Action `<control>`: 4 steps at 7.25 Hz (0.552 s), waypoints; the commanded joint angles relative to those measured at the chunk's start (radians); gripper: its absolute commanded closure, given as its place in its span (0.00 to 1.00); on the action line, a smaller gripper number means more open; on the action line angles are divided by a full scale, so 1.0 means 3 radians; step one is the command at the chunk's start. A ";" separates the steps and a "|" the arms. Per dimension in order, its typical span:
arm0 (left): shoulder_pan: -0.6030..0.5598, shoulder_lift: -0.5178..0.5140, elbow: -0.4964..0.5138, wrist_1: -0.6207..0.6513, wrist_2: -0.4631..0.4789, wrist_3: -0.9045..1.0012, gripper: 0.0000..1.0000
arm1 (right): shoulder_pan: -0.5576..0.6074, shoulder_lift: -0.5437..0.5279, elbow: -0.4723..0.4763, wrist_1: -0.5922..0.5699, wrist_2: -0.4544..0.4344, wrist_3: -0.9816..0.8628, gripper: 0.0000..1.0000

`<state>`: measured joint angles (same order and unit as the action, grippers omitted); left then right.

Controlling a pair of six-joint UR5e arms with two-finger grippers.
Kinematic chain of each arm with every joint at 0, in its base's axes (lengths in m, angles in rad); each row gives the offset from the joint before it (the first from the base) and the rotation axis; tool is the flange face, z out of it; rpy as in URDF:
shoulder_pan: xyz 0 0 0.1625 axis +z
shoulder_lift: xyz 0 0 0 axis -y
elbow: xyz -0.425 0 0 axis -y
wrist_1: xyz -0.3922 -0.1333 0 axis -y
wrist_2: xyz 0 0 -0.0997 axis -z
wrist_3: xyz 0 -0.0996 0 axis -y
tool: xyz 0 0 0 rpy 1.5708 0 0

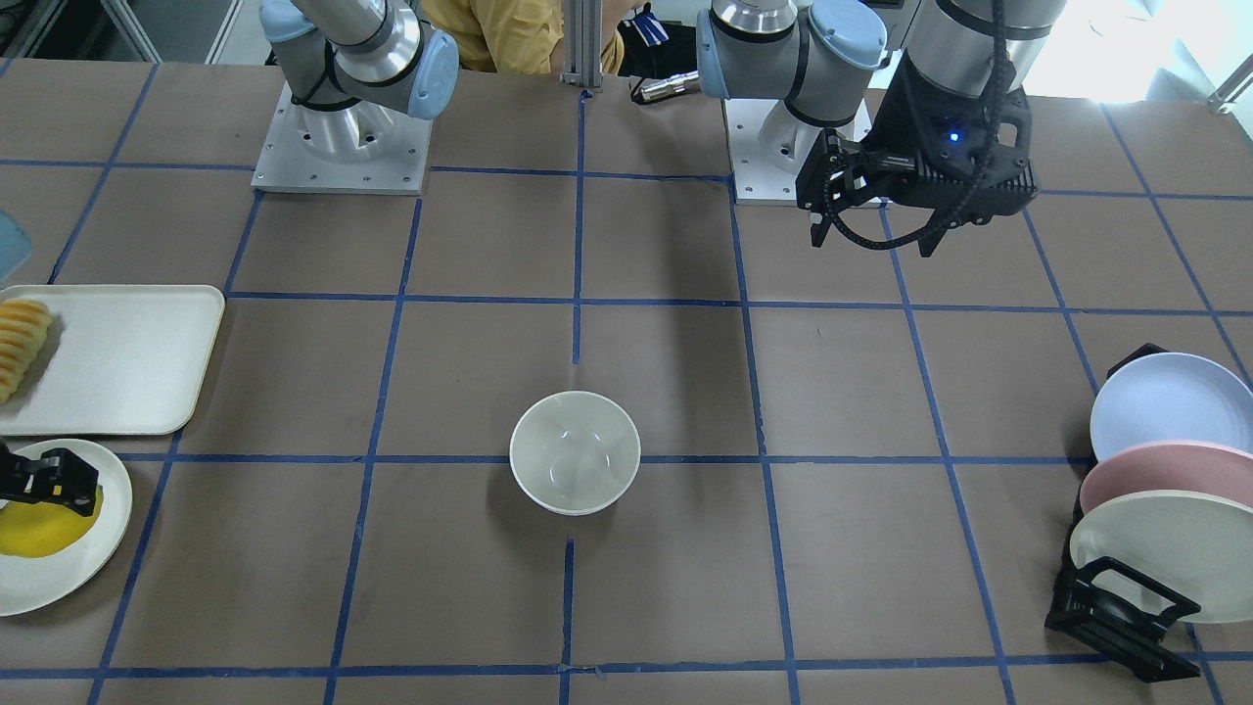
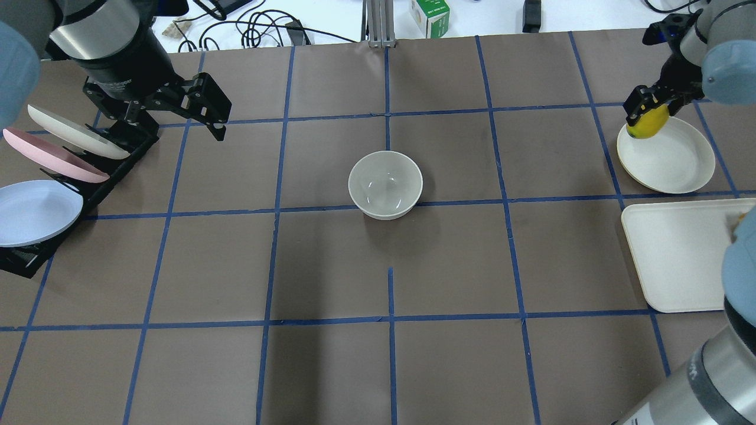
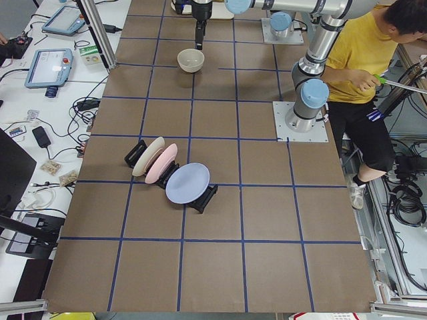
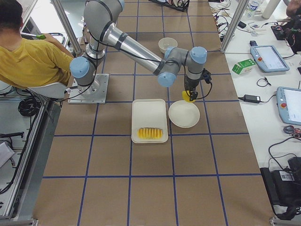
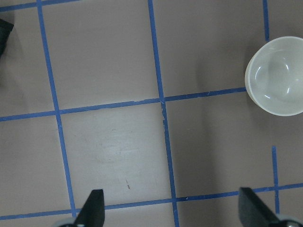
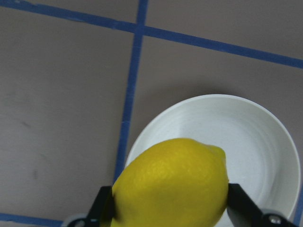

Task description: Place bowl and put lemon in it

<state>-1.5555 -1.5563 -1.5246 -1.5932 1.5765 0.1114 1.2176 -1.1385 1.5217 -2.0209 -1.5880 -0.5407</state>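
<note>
Bowl (image 2: 385, 184) stands upright at the middle of the table (image 2: 331, 265), on a blue tape line, with nothing inside its glossy inside. It is well apart from both arms.

Left to right in the overhead view:
- Far left is a black rack (image 2: 23, 260) holding three plates on edge: a blue plate (image 2: 35, 212), a pink plate (image 2: 53, 156) and a cream plate (image 2: 77, 133).
- The left gripper (image 5: 170, 198) hangs well away from the rack, high above the table. Its fingers are spread wide and hold nothing. The left wrist view shows bare table between the tips, with the bowl off at the upper right edge.
- The right gripper (image 2: 649, 113) is at the far right, at the table's far side. Its fingers are clamped on the lemon (image 6: 173, 182), one pad on each side of it.
- The lemon sits over the left rim of a shallow white plate (image 2: 673, 159). I cannot tell whether it touches the plate.
- A white tray (image 2: 679, 260) lies just beside that plate, nearer the robot. A ridged yellow item (image 4: 150, 133) lies on it.
</note>
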 commanded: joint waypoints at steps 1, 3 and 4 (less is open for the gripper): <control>0.0000 0.0003 -0.0001 -0.0007 -0.0009 -0.0003 0.00 | 0.0622 -0.0320 0.0000 0.0318 0.0042 0.0673 1.00; 0.0005 0.0008 -0.0001 -0.0007 -0.0034 0.0022 0.00 | 0.1271 -0.0393 0.0005 0.0360 0.0011 0.0937 1.00; 0.0015 0.0008 -0.0006 -0.0012 -0.0034 0.0017 0.00 | 0.1553 -0.0362 0.0005 0.0325 0.0006 0.1201 1.00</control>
<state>-1.5526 -1.5542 -1.5253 -1.5957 1.5677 0.1167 1.5711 -1.2491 1.5227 -1.9167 -1.5831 -0.2620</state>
